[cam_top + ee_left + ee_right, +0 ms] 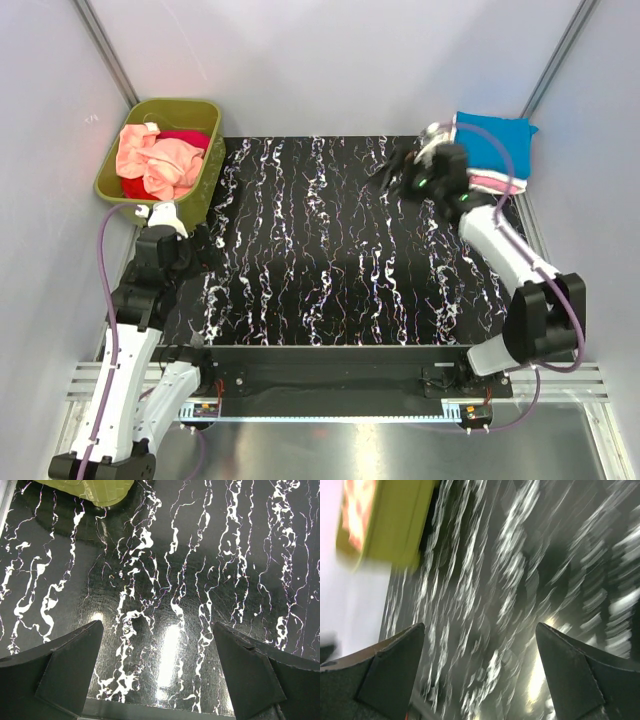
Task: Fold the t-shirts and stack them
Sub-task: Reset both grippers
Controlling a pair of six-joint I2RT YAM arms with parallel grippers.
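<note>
At the far right corner of the tabletop (330,250): blue t-shirt (495,140), folded, atop pink and white layers (490,184). Just left of it, right hand (398,166): gapes wide, grips nothing. Left hand (157,670) near the left edge: equally wide, empty, hovering over bare tabletop. In one olive tub (180,104) at the far left corner: peach shirt (155,160) and red shirt (186,138), crumpled.

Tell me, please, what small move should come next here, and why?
Probably the left gripper should reach forward into the olive-green tub for the salmon-pink t-shirt: it and the right gripper stand open and empty, the tub lies just ahead of the left one, and the blue t-shirt already lies folded at far right.
</note>
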